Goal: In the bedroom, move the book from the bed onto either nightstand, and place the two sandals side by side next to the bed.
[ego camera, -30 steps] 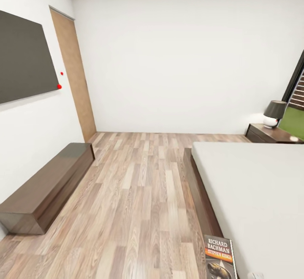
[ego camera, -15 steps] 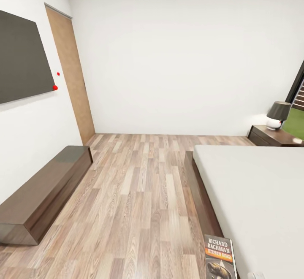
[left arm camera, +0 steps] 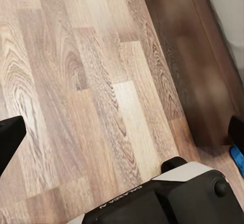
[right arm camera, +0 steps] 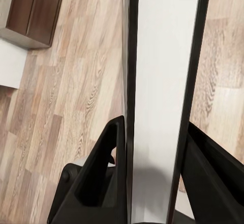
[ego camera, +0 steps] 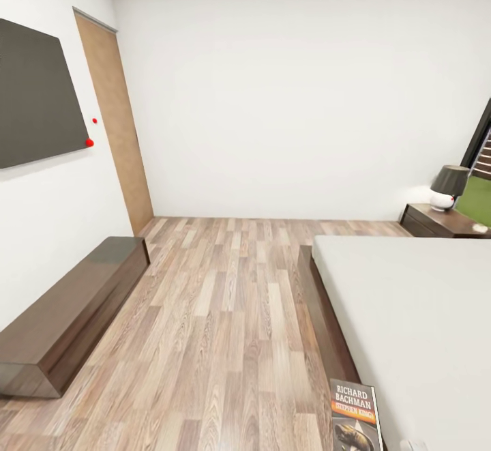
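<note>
We hold the book (ego camera: 354, 415) upright, pinched edge-on in the right tool (right arm camera: 152, 148), beside the bed (ego camera: 416, 314). We should carry it level toward the nightstand (ego camera: 443, 221); left tool spread.

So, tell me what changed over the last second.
Only the view shifted slightly, so the camera moved, not the room. The book stays clamped in the right hand; nothing was picked up or let go. The bed, nightstand and lamp are as before.
</note>
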Robot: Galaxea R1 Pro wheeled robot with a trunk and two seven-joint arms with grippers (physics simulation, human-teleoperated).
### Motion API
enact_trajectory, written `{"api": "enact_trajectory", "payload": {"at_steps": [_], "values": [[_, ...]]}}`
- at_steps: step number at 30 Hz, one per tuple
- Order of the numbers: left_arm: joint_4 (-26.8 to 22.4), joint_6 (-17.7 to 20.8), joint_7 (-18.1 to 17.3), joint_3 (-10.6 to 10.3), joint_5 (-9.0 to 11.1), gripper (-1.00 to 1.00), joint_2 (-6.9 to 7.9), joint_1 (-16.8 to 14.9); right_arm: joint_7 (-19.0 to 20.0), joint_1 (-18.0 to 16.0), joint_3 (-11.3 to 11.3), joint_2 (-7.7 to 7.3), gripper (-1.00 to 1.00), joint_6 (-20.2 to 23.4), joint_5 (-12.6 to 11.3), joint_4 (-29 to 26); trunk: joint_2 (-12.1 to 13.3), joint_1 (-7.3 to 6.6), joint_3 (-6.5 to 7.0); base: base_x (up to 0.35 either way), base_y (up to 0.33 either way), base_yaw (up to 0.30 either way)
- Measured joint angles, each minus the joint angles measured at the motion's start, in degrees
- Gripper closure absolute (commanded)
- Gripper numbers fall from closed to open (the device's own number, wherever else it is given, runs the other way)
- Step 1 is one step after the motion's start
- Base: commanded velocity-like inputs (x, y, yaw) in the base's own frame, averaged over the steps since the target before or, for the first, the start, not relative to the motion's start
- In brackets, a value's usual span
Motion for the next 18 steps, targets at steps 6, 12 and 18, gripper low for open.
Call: {"api": "enact_trajectory", "payload": {"at_steps": [6,12,18], "values": [[0.00,0.00,0.00,0.00,-0.02,-1.00,-0.01,0.00,0.19,0.00,-0.01,0.00,1.00,0.00,0.17,0.00,0.00,0.00,0.52,0.000,0.000,0.000],[0.00,0.00,0.00,0.00,0.00,-1.00,-0.03,0.00,0.24,0.00,-0.01,0.00,1.00,0.00,0.19,0.00,0.00,0.00,1.07,0.000,0.000,0.000],[0.00,0.00,-0.02,0.00,-0.01,-1.00,-0.02,0.00,0.26,0.00,0.00,0.00,1.00,0.00,0.19,0.00,0.00,0.00,1.62,0.000,0.000,0.000]]}}
